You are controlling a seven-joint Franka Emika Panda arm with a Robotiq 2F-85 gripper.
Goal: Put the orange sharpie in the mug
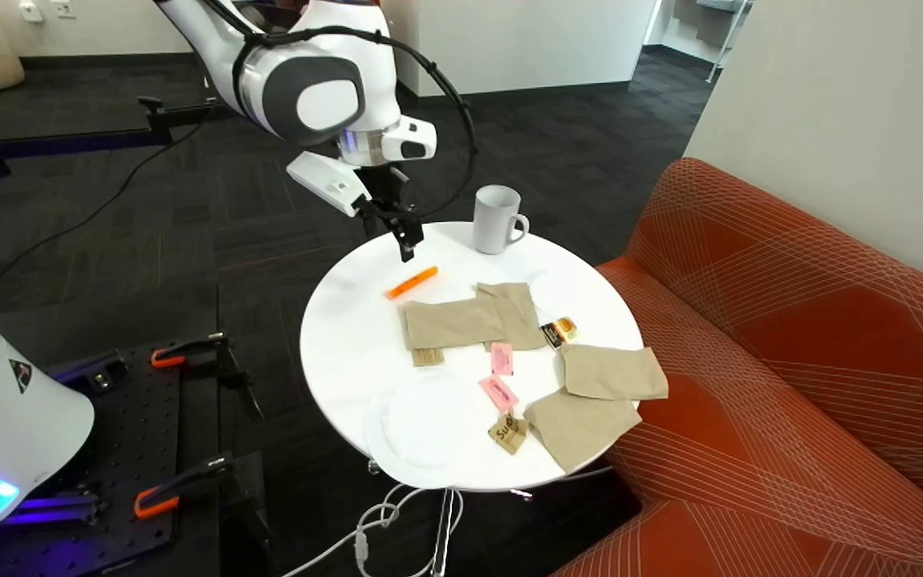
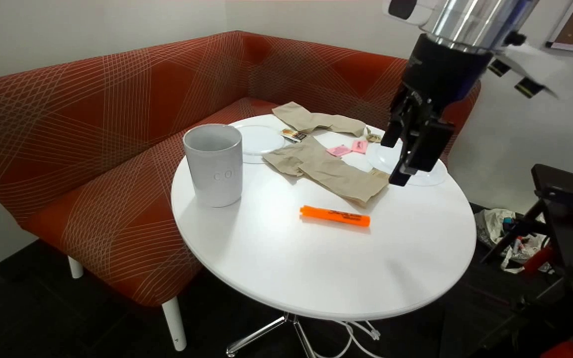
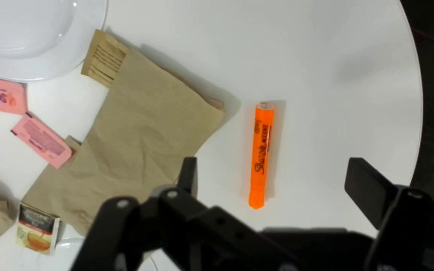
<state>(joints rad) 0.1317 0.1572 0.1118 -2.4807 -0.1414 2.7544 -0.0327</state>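
Observation:
The orange sharpie lies flat on the white table, in both exterior views (image 1: 412,283) (image 2: 334,216) and in the wrist view (image 3: 261,156). The white-grey mug stands upright on the table near its edge, in both exterior views (image 1: 496,220) (image 2: 215,171); it is out of the wrist view. My gripper (image 3: 272,171) is open and empty above the table. In the wrist view the sharpie lies between the lines of the two fingers, nearer the left finger, with its tapered end toward the gripper. The gripper also shows in both exterior views (image 1: 409,244) (image 2: 395,159), above the table and apart from the sharpie.
Brown folded napkins (image 1: 453,323) lie beside the sharpie, with more napkins (image 1: 614,371) farther off. Pink packets (image 3: 42,140), a tea bag packet (image 3: 38,229) and clear plates (image 3: 51,67) lie on the round white table (image 2: 326,278). A red sofa (image 2: 102,144) borders the table.

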